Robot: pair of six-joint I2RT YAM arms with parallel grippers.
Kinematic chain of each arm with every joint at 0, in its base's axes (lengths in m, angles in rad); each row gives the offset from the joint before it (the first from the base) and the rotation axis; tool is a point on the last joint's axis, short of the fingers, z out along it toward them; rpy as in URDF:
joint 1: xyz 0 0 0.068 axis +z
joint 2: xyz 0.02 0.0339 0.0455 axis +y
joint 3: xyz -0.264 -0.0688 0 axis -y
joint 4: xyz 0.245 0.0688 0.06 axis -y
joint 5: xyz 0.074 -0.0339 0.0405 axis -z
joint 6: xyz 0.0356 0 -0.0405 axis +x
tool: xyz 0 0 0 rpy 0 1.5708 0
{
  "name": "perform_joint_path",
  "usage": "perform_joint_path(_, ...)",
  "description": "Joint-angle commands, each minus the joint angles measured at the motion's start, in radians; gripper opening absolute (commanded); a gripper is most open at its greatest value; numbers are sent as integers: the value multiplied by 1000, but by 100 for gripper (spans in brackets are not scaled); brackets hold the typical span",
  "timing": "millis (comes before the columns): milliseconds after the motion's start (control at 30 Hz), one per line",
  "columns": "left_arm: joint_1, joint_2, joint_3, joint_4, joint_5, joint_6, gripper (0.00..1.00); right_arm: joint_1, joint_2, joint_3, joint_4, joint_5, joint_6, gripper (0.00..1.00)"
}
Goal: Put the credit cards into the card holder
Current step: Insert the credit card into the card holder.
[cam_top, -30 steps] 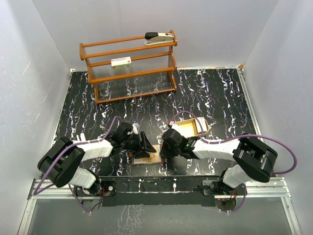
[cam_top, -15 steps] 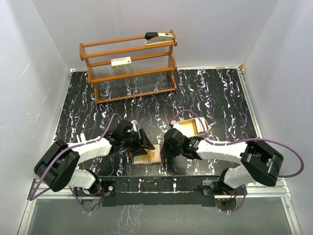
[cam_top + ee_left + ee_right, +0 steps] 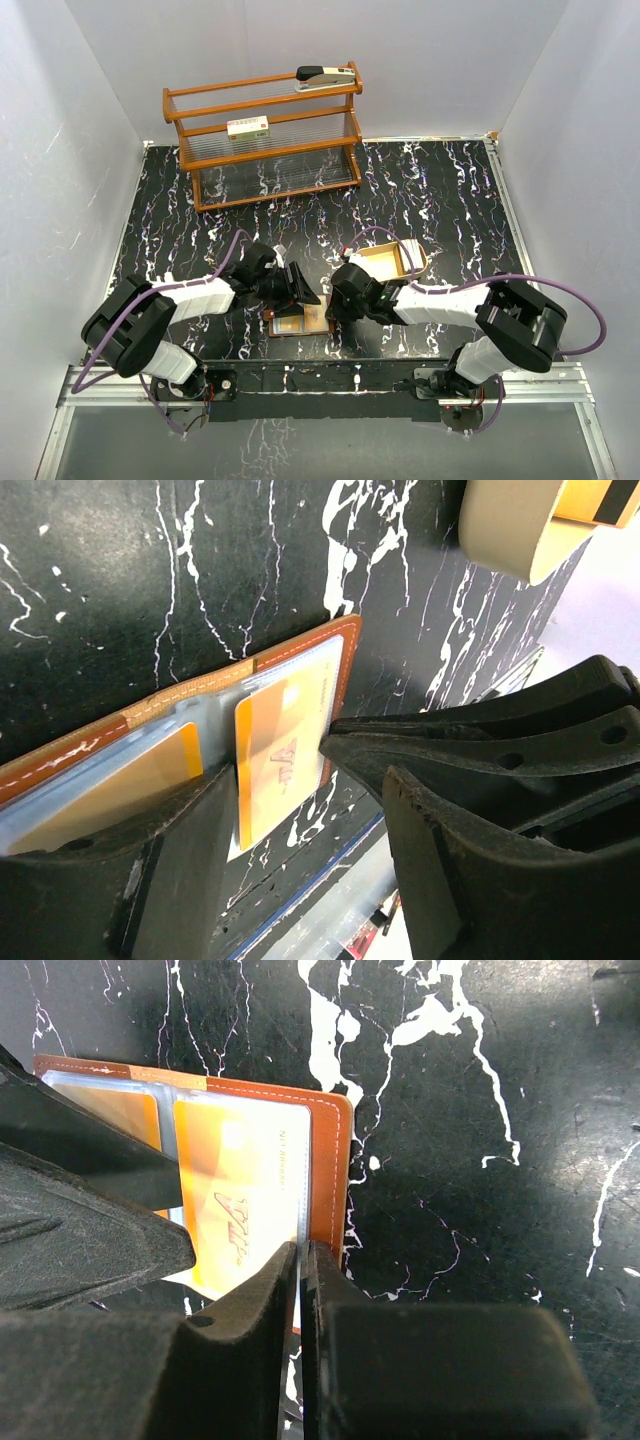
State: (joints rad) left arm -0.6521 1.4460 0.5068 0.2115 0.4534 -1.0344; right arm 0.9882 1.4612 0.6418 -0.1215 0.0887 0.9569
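We find the card holder [image 3: 300,322] lying open on the worktop [image 3: 450,190] close to its near edge, between the two pincers. A credit card [image 3: 245,1190] lies in the pocket on the right arm's side and appears to project a little towards us. A second card [image 3: 120,795] shows in the neighbouring pocket. The right pincer [image 3: 300,1250] is closed at that projecting edge; whether it pinches the card we cannot tell. The left pincer [image 3: 305,790] stands partly open, astride the same card and gripping nothing. Our concern is that a push on so thin an edge could slip over the card or shove the unsecured holder along the worktop. The fingers are also crowded enough to foul one another. Both arms reach low and inward from their bases, wrists pitched down over the holder. Beyond lie a tan tray [image 3: 395,260] and, farthest, a wooden rack [image 3: 265,135].
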Motion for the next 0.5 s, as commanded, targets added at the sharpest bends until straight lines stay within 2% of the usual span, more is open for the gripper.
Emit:
perform_joint_path(0,-10,2,5,40,6,-12,57,7,5,-8,66,5,-8,5)
perform_joint_path(233,-15,-7,17,24,0,-4,56,6,-10,12,27,45,-25,5)
perform_joint_path(467,-2,-107,119,-248,-105,88,62,7,-98,67,-77,45,-28,10)
